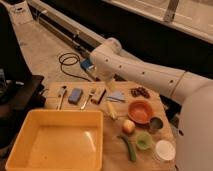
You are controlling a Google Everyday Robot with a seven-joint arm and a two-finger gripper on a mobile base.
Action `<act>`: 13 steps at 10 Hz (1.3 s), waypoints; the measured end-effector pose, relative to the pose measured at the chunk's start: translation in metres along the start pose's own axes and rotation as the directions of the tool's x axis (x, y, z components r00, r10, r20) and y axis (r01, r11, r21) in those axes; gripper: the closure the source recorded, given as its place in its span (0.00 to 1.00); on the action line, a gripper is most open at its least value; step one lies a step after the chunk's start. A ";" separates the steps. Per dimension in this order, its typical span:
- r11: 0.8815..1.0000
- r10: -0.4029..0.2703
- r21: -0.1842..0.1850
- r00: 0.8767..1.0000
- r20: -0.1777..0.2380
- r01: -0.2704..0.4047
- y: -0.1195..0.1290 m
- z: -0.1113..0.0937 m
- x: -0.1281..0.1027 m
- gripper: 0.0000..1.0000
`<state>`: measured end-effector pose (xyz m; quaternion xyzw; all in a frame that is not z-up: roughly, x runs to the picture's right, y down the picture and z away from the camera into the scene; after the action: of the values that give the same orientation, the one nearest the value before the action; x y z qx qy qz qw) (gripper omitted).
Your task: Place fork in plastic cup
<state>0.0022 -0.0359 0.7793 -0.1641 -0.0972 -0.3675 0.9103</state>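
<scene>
Gripper (106, 86) hangs over the back edge of the table (112, 155), jaws spread wide, holding nothing. Brown block (98, 95) sits just beside it at 7 o'clock. Fork (87, 98) lies flat on the table at 8 o'clock from the gripper, between the brown block and the blue block (76, 95), untouched. Spoon (61, 95) lies farther out at 9 o'clock. Orange bowl (140, 111) is at 4 o'clock. Green cup (144, 141) and white cup (164, 150) are at 5 o'clock, well apart from the fork. Which one is plastic, cannot tell. Yellow tub (57, 140) is at 7 o'clock, at the near edge.
</scene>
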 end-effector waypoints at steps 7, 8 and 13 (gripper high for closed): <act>0.991 -0.082 0.100 0.996 -0.017 0.083 -0.054 0.009 -0.005 0.20; 0.988 -0.099 0.120 0.995 0.001 0.098 -0.066 0.022 -0.009 0.20; 0.981 -0.122 0.155 0.991 0.058 0.112 -0.089 0.067 -0.017 0.20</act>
<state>-0.0761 -0.0602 0.8568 -0.1006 -0.1649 -0.4062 0.8931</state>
